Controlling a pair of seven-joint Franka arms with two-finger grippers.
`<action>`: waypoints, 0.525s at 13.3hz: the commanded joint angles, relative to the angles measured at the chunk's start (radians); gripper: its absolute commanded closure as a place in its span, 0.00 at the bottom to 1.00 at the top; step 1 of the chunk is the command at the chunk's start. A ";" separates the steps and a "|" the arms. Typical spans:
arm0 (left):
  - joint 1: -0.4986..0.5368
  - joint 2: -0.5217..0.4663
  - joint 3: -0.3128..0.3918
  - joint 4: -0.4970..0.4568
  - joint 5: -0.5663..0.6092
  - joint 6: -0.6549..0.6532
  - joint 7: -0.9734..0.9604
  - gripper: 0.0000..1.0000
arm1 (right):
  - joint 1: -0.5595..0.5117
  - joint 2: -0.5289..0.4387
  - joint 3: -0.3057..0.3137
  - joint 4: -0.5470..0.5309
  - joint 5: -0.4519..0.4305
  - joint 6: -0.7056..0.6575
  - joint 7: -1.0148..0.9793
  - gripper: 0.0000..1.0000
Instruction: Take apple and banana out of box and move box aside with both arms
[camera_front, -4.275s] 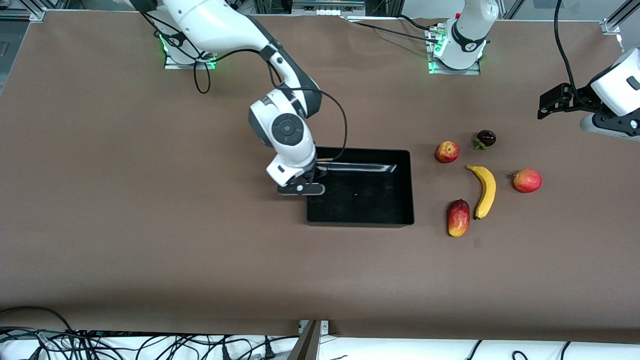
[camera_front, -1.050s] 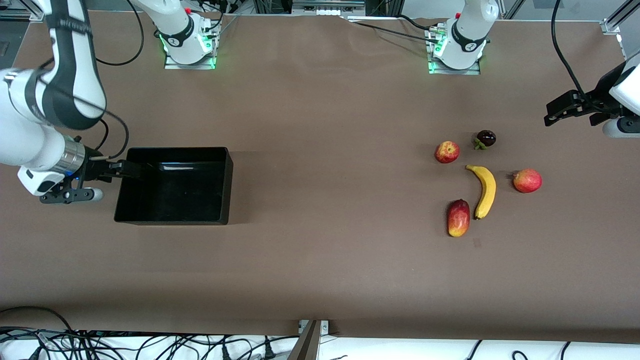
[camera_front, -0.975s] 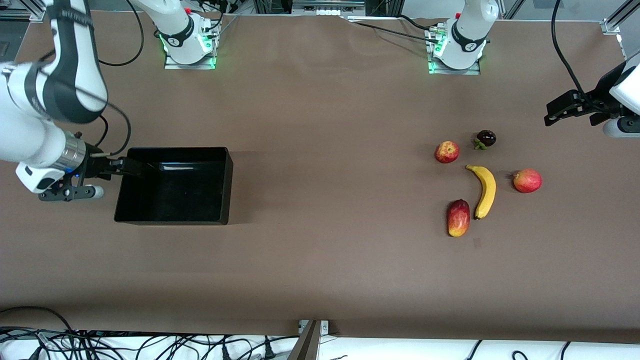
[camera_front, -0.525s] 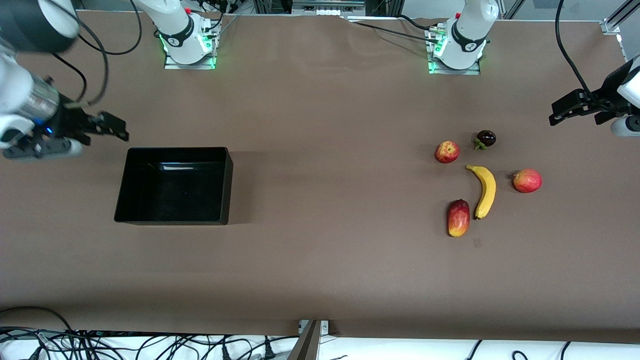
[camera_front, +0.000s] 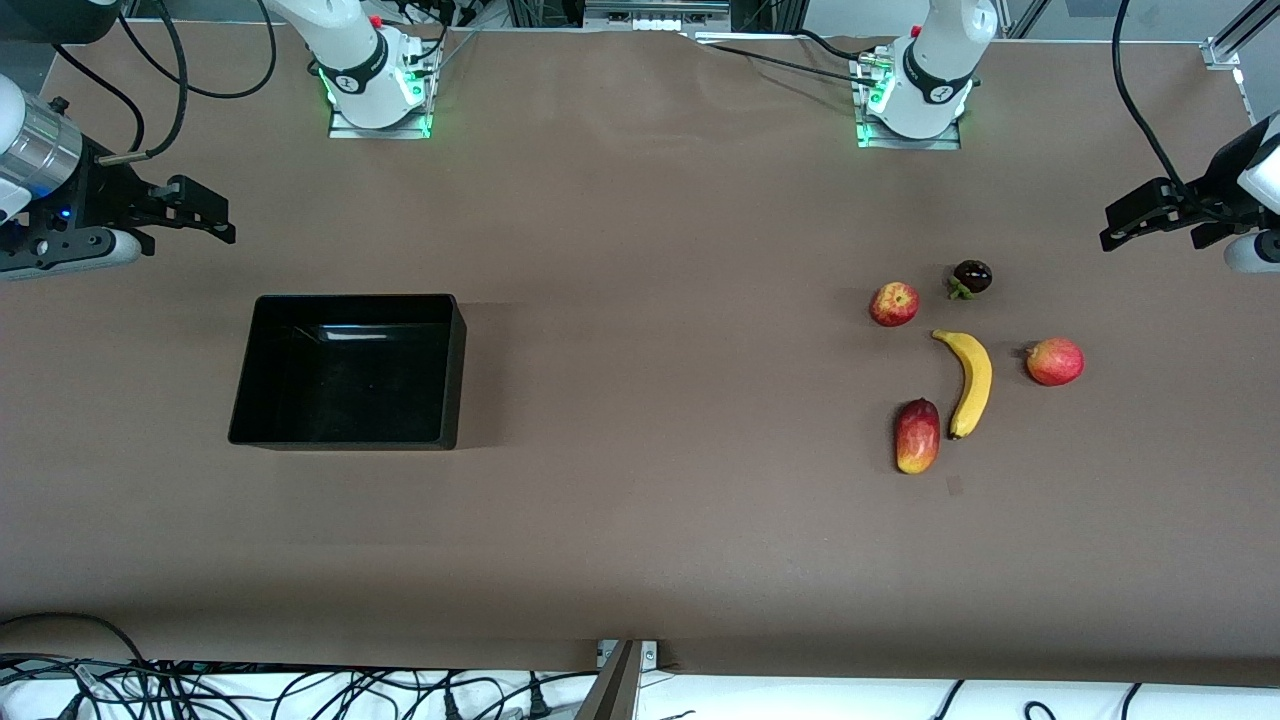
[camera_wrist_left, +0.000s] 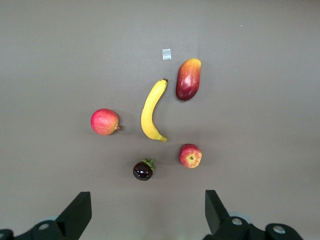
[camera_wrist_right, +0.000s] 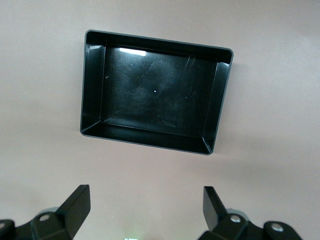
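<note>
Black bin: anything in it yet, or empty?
Empty. The black bin shows only bare glossy floor; the banana and apple lie on the table.

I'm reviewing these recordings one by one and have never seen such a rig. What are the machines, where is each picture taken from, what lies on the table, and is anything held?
Two white robot arms are bolted along one edge of a brown table. The wide picture comes from a high camera facing them; the other two come from cameras on each arm's wrist, looking down.

The right gripper hangs open over bare table at the right arm's end, near the black box, which is empty. The left gripper hangs open at the left arm's end, near the fruit. Nothing is held.

The fruit lies loose and apart: a banana, an apple, a mango, a pinker round fruit and a small dark fruit.
</note>
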 joint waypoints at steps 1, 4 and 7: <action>0.002 -0.016 -0.002 -0.011 0.000 -0.001 0.000 0.00 | -0.035 0.000 0.038 0.033 -0.017 -0.006 -0.020 0.00; 0.000 -0.014 -0.002 -0.012 0.002 0.003 0.000 0.00 | -0.037 0.052 0.036 0.091 -0.017 -0.008 -0.026 0.00; 0.002 -0.014 -0.001 -0.012 0.002 0.002 0.000 0.00 | -0.034 0.057 0.038 0.097 -0.023 -0.020 -0.023 0.00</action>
